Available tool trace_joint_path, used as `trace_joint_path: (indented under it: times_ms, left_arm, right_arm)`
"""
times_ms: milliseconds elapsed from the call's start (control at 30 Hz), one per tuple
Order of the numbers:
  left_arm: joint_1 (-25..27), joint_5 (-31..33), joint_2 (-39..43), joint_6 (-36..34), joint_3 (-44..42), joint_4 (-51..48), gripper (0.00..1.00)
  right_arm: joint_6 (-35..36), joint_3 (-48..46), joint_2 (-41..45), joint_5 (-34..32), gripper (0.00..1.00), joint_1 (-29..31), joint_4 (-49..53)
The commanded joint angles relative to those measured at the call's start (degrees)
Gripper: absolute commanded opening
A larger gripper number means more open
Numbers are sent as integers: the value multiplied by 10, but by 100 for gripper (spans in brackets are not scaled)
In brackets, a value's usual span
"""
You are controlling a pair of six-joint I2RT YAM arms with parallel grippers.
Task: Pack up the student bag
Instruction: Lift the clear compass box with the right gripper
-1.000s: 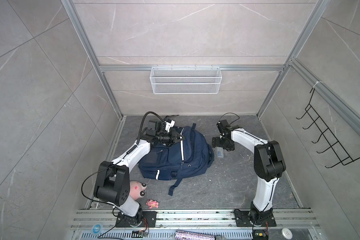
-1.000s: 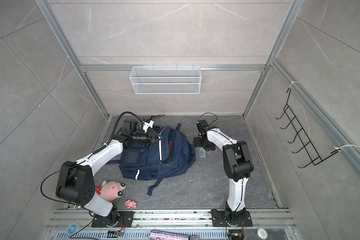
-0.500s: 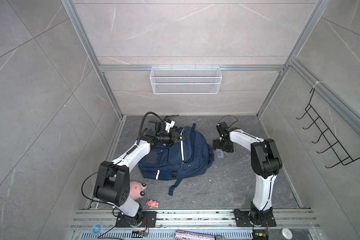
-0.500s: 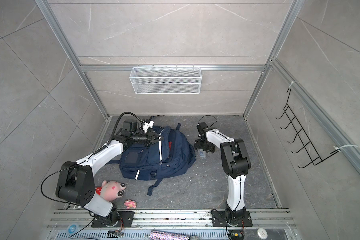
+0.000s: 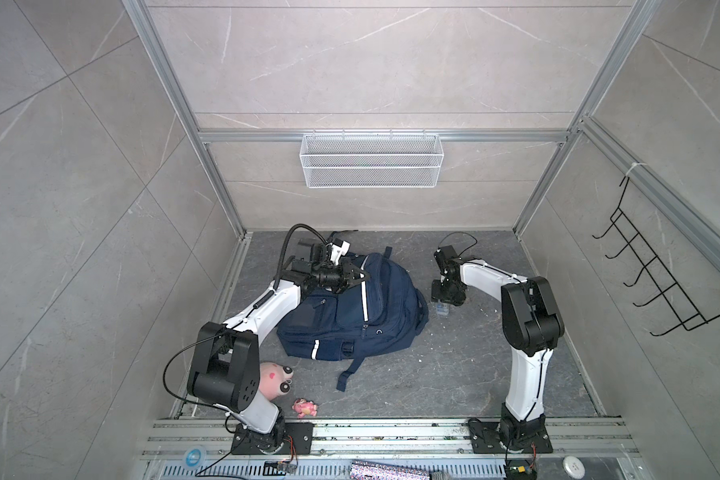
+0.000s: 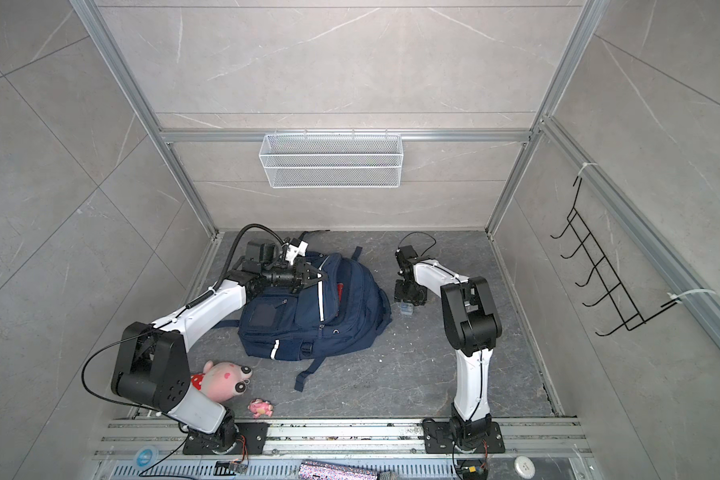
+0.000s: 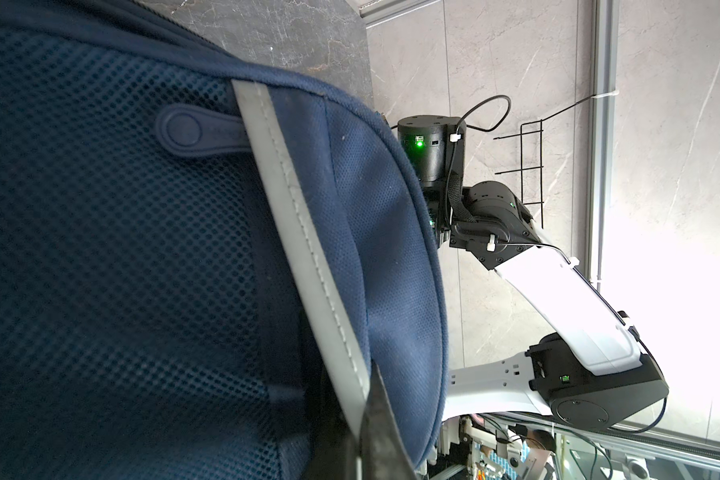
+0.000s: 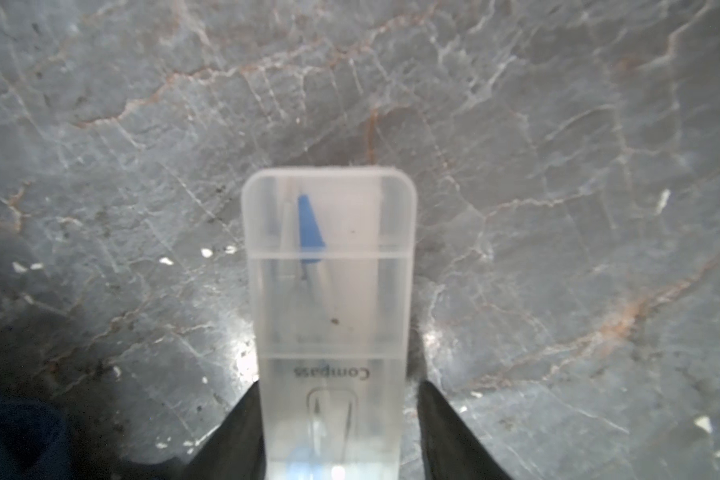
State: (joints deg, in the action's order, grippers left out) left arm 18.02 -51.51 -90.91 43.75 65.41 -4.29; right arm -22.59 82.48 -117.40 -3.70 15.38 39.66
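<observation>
The student bag, a navy backpack with white stripes, lies on the grey floor left of centre. My left gripper is shut on its upper flap beside a white stripe and holds the flap up; in the left wrist view the gripper pinches the fabric by that stripe. Something red shows inside the bag's opening. A clear plastic compass case lies on the floor right of the bag. My right gripper straddles it, one finger touching it and the other a sliver off.
A pink plush pig and a small pink toy lie by the left arm's base. A white wire basket hangs on the back wall. A black hook rack hangs on the right wall. A bag strap trails toward the front.
The right gripper's jaws have narrowed around the compass case, and the right arm has shifted a little. The left gripper and the bag have stayed put.
</observation>
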Motion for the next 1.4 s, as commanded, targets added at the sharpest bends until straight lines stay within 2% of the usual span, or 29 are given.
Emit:
trace_joint_path:
  times_ms: [0,333,567,767,1000,1200,1367]
  left_arm:
    - [-5,-21,13,5,32,35,0]
    - [-5,-15,20,5,24,33,0]
    - [-5,-11,28,3,25,35,0]
    - [-5,-14,28,5,24,40,0]
    - [-5,-26,16,11,35,45,0]
    - [-4,-27,9,16,34,57,0]
    - [-4,-28,5,20,43,61,0]
  right_arm:
    - [3,-15,-16,12,51,0,-5]
    - [11,-9,-13,20,32,-2,11]
    - [22,-28,38,55,21,-1,0]
    - [18,-63,123,96,20,0,-3]
    - [17,-47,209,142,19,33,72]
    - [-8,-13,237,201,19,87,96]
    - [-56,28,227,243,20,118,64]
